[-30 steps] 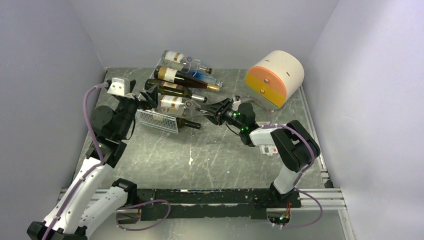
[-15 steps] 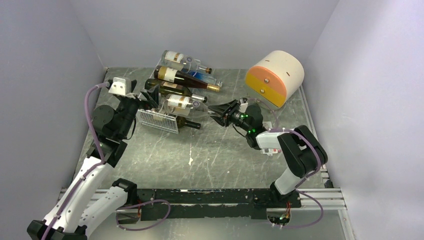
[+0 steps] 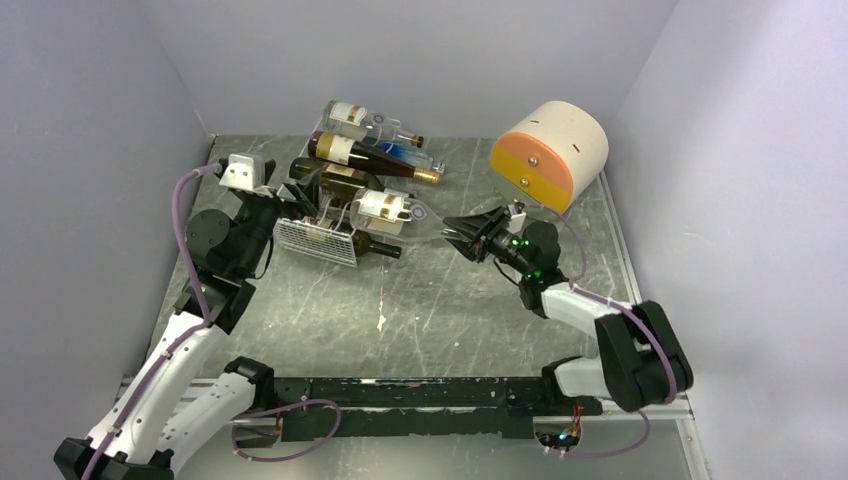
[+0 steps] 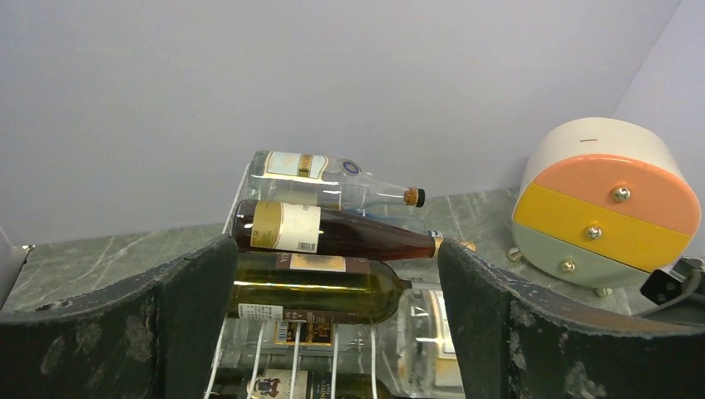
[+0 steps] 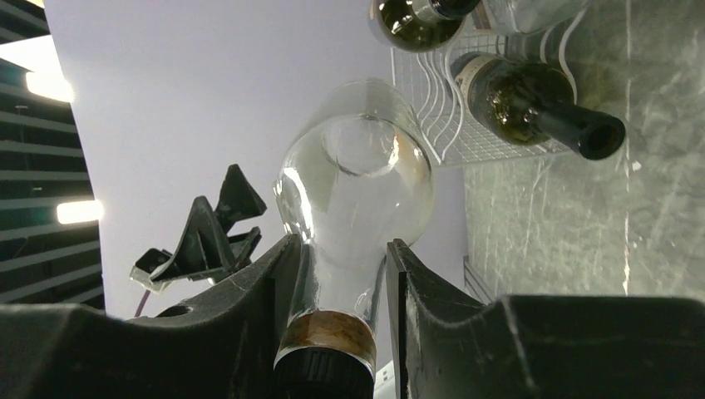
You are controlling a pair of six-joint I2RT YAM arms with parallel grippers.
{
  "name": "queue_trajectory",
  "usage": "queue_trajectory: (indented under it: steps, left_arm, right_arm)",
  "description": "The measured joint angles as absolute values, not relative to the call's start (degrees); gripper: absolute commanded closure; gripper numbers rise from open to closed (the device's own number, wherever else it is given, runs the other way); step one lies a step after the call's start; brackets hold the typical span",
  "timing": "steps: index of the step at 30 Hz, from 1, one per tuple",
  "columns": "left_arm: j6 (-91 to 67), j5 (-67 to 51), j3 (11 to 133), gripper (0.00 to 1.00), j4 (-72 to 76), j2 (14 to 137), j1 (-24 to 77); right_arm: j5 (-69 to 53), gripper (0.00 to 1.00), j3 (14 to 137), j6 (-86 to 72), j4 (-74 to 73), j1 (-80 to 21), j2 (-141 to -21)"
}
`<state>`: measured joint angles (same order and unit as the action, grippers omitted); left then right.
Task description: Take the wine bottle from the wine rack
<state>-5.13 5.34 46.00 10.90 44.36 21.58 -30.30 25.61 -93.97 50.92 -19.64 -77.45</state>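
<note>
Two pairs of fingers, in very different states. On the right, right fingers (image 3: 461,230) clamped around the neck of the clear wine bottle (image 3: 383,209), next to its brown band and dark cap in the wrist view. Held close to level, neck toward the right arm, labelled body above the right part of the wine rack (image 3: 316,241); contact with the wires impossible to judge. On the left, left fingers (image 3: 303,192) spread wide at the rack's left end, gripping nothing visible, with rack wires and bottles framed between them in the wrist view. In the rack, a green bottle (image 3: 349,181) just behind the clear one and a dark bottle (image 3: 372,246) lower down, neck poking out to the right. Farther back, a brown bottle (image 3: 365,156) and a second clear bottle (image 3: 368,120), lying one above the other. Off to the right, a round drawer box (image 3: 552,150) with orange and yellow fronts, well apart from the rack on the grey marbled tabletop (image 3: 420,310).
</note>
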Motion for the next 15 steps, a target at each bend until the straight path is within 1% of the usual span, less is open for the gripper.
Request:
queue_trajectory:
  steps: [5, 10, 15]
  left_arm:
    - [-5.10, 5.34, 46.00, 0.06, 10.90, 44.51, 21.69]
    - [-5.10, 5.32, 46.00, 0.06, 10.87, 44.82, 21.93]
    - [-5.10, 5.32, 46.00, 0.06, 10.85, 45.01, 21.98]
  right_arm:
    - [-33.89, 1.00, 22.85, -92.77, 42.81, -15.42, -68.97]
    - [-37.23, 1.00, 21.87, -89.58, 31.27, -8.45, -59.70]
    - [-40.47, 1.00, 23.38, -82.70, 17.32, -0.60, -54.76]
